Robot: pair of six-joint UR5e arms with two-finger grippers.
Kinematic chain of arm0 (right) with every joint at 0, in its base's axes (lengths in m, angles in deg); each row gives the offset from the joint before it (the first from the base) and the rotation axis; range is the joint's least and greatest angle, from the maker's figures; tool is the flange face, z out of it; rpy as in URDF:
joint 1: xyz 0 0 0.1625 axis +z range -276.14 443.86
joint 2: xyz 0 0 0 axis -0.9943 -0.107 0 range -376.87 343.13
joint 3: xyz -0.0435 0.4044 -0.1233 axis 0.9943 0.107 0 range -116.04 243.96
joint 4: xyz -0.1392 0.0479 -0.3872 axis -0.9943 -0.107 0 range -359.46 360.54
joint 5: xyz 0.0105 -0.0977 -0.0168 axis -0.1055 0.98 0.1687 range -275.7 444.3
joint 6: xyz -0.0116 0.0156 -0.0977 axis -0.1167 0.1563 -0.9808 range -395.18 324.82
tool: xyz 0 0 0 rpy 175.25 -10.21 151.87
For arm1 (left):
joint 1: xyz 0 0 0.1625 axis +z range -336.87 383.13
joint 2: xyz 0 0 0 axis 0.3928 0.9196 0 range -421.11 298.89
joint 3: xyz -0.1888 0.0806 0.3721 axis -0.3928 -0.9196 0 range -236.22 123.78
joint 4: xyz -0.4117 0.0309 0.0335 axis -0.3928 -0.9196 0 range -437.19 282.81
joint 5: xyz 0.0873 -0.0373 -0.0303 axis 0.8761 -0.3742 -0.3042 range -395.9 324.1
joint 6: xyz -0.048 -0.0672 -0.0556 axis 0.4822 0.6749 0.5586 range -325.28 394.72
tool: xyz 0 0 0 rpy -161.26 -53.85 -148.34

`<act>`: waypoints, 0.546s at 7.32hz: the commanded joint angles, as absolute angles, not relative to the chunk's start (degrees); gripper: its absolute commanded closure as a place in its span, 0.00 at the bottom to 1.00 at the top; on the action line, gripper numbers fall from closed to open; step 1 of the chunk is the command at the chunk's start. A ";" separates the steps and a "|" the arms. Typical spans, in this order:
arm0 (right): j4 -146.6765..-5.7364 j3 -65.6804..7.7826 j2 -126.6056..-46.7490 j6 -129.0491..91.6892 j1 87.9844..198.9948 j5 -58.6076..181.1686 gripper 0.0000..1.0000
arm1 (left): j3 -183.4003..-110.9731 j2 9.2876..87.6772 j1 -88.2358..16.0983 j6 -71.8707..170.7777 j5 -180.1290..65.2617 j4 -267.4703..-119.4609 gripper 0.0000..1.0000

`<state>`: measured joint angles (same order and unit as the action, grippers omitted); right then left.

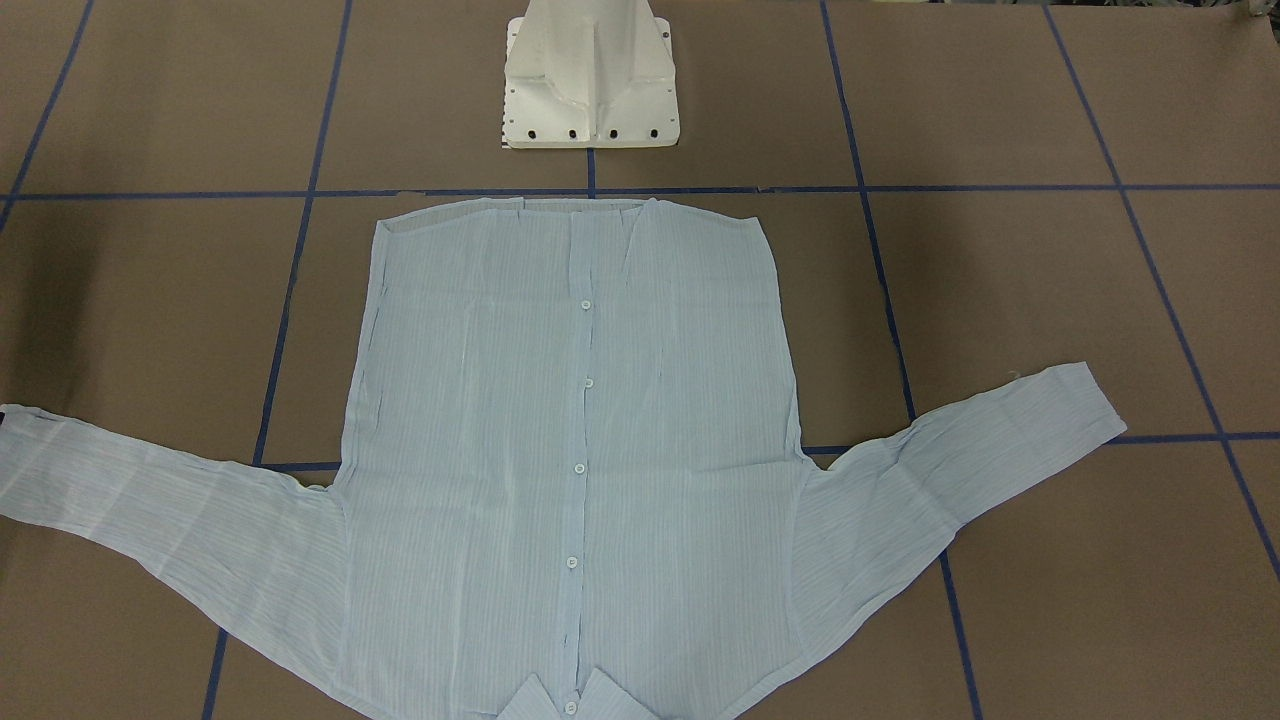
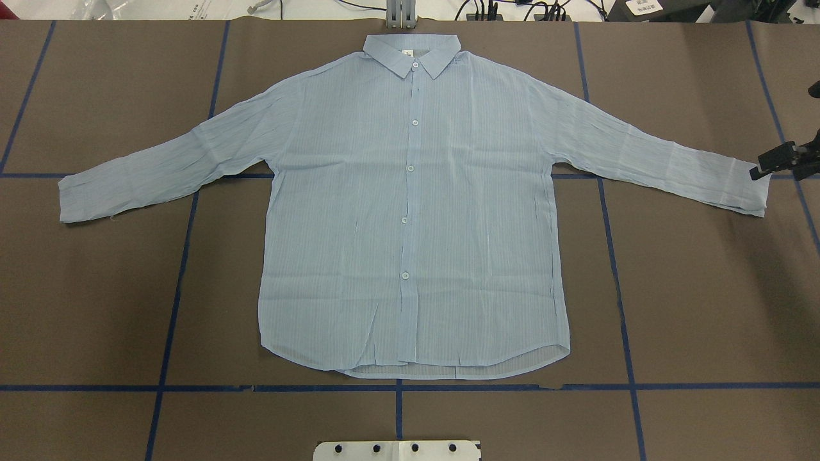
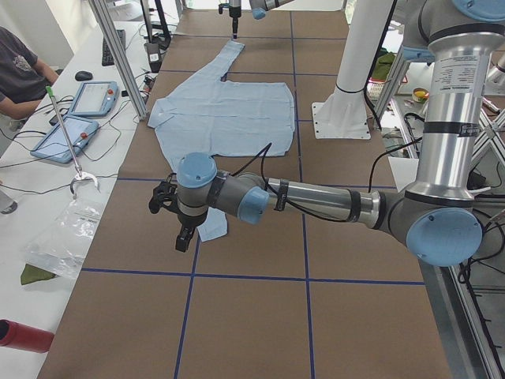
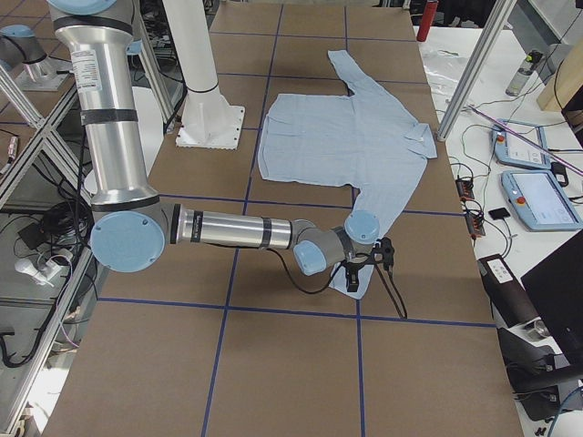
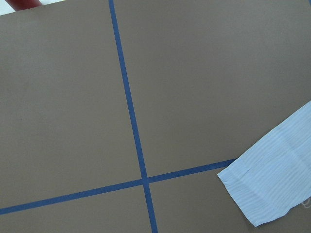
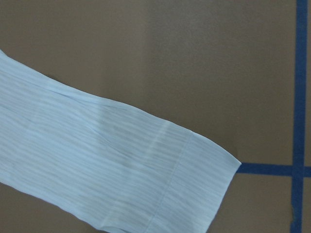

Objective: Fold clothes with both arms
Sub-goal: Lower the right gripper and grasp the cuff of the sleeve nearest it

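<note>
The pale blue striped shirt (image 2: 410, 211) lies flat and buttoned on the brown table, collar (image 2: 413, 54) at the far edge, hem toward the robot's base, both sleeves spread out sideways. My right gripper (image 2: 776, 160) hovers at the right cuff (image 2: 743, 186); only a black part shows, and it is open. In the right wrist view that cuff (image 6: 194, 179) lies flat, no fingers in sight. My left gripper (image 3: 181, 235) hangs just over the left cuff (image 3: 211, 229), seen only from the side, and is open. The left wrist view catches the cuff (image 5: 272, 189) at its lower right.
The white pedestal base (image 2: 397, 450) stands near the hem. Blue tape lines (image 2: 173, 301) grid the table. Beyond the far edge are tablets (image 3: 91, 99), a plastic bag (image 3: 67, 237), a red bottle (image 3: 24, 335) and a seated person (image 3: 16, 63).
</note>
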<state>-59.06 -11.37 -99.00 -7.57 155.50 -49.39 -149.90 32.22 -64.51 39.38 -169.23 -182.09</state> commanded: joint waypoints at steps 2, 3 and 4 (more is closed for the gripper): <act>-59.05 -9.18 -98.61 -6.70 153.04 -45.51 0.02 | -149.91 32.23 -64.50 39.38 -169.32 -182.21 0.00; -59.05 -9.08 -98.61 -6.62 152.94 -45.69 0.02 | -149.82 32.23 -64.50 39.38 -169.32 -182.22 0.00; -59.14 -8.90 -98.69 -6.53 152.94 -45.86 0.02 | -149.82 32.23 -64.50 39.38 -169.23 -182.22 0.00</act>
<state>-59.07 -9.23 -98.63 -6.63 153.09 -45.74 -149.86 32.23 -64.50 39.38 -169.30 -182.20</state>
